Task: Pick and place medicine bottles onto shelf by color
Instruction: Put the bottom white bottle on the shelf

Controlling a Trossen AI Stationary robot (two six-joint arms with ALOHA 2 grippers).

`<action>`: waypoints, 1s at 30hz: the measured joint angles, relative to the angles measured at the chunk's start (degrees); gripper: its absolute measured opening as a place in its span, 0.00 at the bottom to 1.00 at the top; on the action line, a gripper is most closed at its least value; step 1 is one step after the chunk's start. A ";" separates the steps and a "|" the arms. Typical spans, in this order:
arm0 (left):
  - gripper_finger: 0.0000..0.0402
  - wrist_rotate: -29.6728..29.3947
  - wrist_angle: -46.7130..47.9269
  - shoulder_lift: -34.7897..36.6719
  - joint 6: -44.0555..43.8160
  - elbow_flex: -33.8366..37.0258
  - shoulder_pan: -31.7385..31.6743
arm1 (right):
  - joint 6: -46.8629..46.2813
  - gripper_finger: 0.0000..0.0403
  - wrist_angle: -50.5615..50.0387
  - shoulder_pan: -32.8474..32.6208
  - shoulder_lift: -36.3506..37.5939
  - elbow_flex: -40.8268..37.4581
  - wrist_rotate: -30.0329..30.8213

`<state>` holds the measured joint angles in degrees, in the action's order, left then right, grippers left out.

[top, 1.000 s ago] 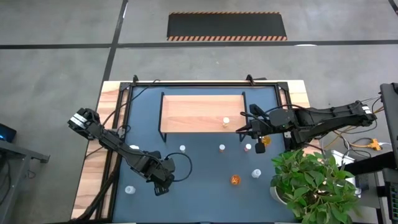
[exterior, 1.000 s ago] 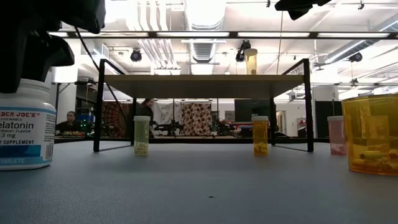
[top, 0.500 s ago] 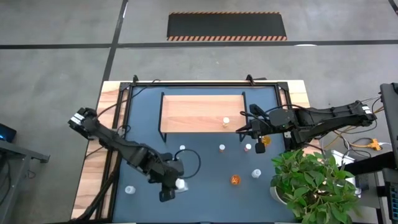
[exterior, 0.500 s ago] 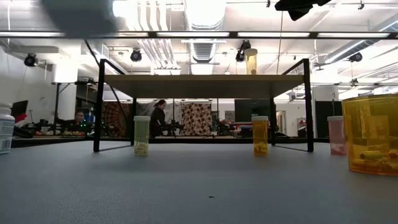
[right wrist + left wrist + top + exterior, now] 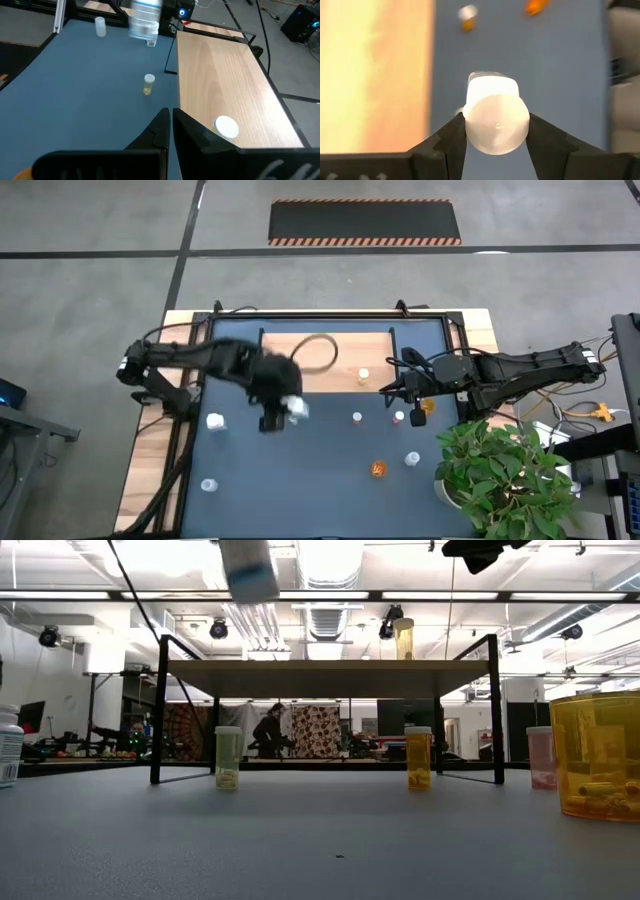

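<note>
White bottle (image 5: 496,119): clamped btwn left gripper (image 5: 281,408) fingers, held in air above blue tabletop (image 5: 330,480), near shelf (image 5: 330,360) front-left corner.
Right gripper (image 5: 408,385): fingers together, empty, just off shelf's right end.
On shelf: one pale-capped bottle (image 5: 364,376), right end.
Tabletop: other bottles scattered; orange bottle (image 5: 378,469) near plant (image 5: 505,475).

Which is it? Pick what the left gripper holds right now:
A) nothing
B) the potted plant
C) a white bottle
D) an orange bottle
C: in the left wrist view the left gripper is clamped on either side of a white bottle, and the high view shows it carried above the table near the shelf.
</note>
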<state>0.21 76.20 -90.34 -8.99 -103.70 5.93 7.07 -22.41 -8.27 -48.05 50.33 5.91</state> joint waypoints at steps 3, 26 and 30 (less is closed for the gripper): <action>0.39 -0.56 2.67 0.01 7.69 0.59 -5.09 | -0.02 0.03 0.00 0.00 0.00 0.00 0.00; 0.39 -2.00 8.35 -0.40 15.40 5.01 -14.18 | -1.05 0.03 0.00 0.02 -0.02 0.02 0.07; 0.45 -1.99 8.35 -0.40 15.40 5.01 -14.18 | -1.07 0.03 -0.02 0.02 -0.02 0.02 0.07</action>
<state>-1.78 84.55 -90.74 6.41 -98.70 -8.25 6.00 -22.43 -8.25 -48.07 50.35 5.98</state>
